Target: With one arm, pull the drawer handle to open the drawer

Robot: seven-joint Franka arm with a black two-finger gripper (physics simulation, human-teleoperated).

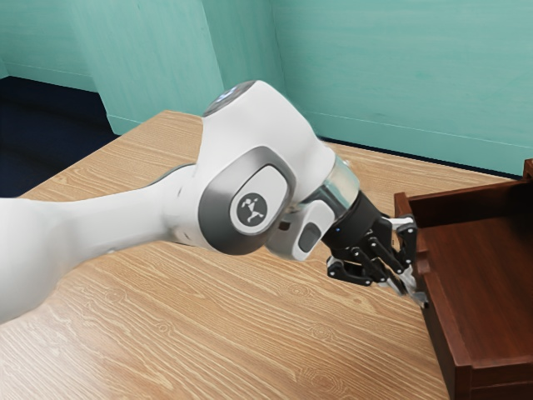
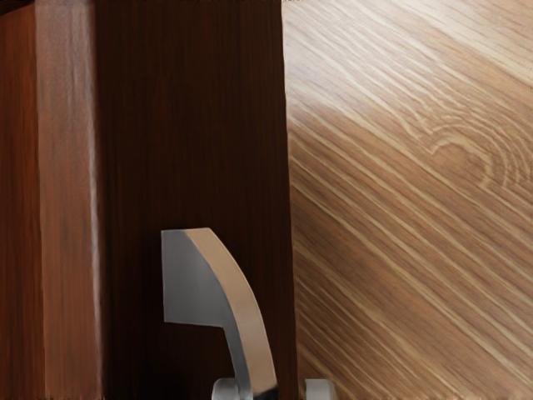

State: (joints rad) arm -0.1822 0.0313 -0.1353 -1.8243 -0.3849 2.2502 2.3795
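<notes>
Wall [image 1: 416,67] behind tbl [image 1: 250,317]; handle [image 2: 243,300] prob. btwn pincer [image 1: 413,294] tips

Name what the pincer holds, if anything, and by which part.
It cannot be told: the pincer is at the metal handle of the drawer, but whether it grips the handle, and where, is unclear.

ok so the white arm [image 1: 125,218] comes in from the ext. view's left, pretty much level, then hits a chunky joint [image 1: 271,133] w/ a dark grey ring + round logo cap [image 1: 251,208] on its side. From there it bends down twd the ext. view's right, thru a shiny silver wrist band [image 1: 341,185], into the black gripper [image 1: 413,295]. That's tilted, tips angled down & out, linkages [image 1: 376,254] spread a bit. Fingers [image 2: 321,389] are apart w/ a smallish gap btwn, fwiw.
</notes>
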